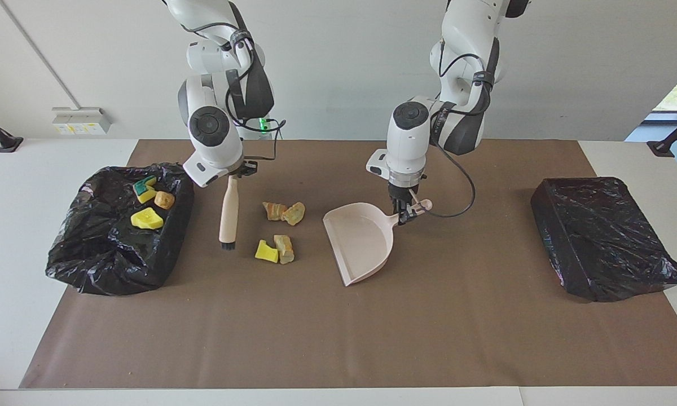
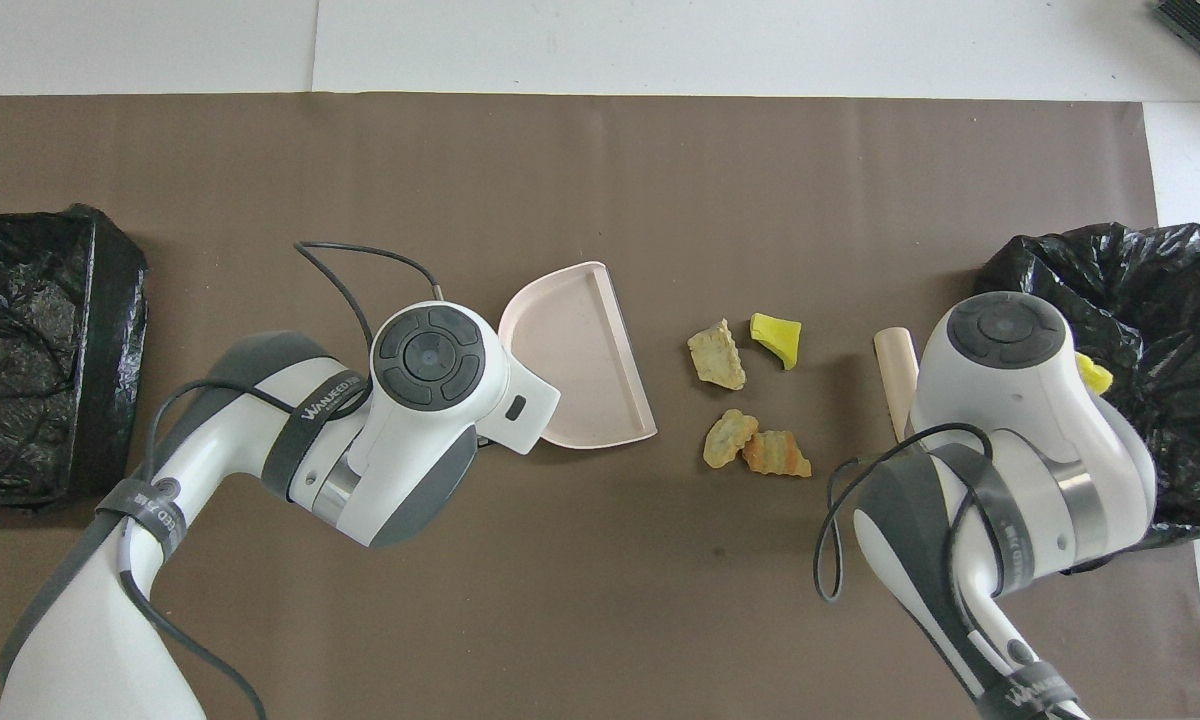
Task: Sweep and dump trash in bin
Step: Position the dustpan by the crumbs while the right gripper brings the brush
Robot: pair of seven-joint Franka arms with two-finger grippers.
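Note:
Four pieces of trash lie on the brown mat: two tan lumps [image 1: 284, 211] [image 2: 755, 447], and farther from the robots a yellow scrap [image 1: 266, 251] [image 2: 777, 338] beside a tan lump [image 1: 284, 248] [image 2: 717, 355]. Three more pieces [image 1: 146, 219] lie in the black-bagged bin [image 1: 90, 259] [image 2: 1190, 260] at the right arm's end. My right gripper [image 1: 234, 172] is shut on a wooden-handled brush [image 1: 228, 208] [image 2: 895, 365], which stands bristles down between the bin and the loose trash. My left gripper [image 1: 407, 213] is shut on the handle of the pink dustpan [image 1: 361, 239] [image 2: 580, 360], which rests on the mat beside the trash.
A second box covered in black bag [image 1: 603, 237] [image 2: 30, 350] sits at the left arm's end of the mat. White table surrounds the mat. In the overhead view both grippers are hidden under their wrists.

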